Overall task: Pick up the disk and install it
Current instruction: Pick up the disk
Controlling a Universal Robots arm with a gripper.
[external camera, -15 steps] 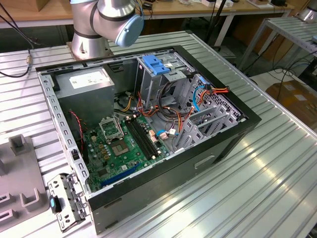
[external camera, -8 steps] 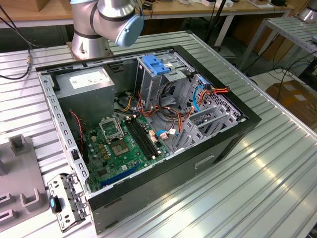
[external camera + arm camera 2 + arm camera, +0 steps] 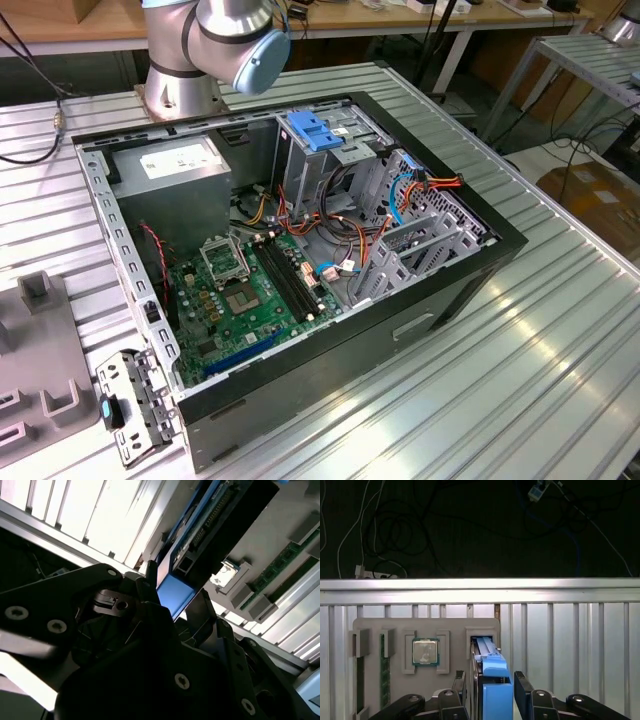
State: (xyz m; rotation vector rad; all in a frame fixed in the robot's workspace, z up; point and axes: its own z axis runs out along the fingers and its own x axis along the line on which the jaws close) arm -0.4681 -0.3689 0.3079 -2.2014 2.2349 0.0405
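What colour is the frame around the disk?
Blue; the disk shows it best in the first wrist view.

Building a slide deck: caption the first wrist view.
Gripper straddling the blue-edged disk standing in its grey tray slot, beside a processor.

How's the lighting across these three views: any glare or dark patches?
Exterior view: even light, mild sheen on the table slats. First wrist view: bright band along the table edge, darkness beyond it; the disk well lit. Second wrist view: slats washed out, the gripper a dark silhouette.
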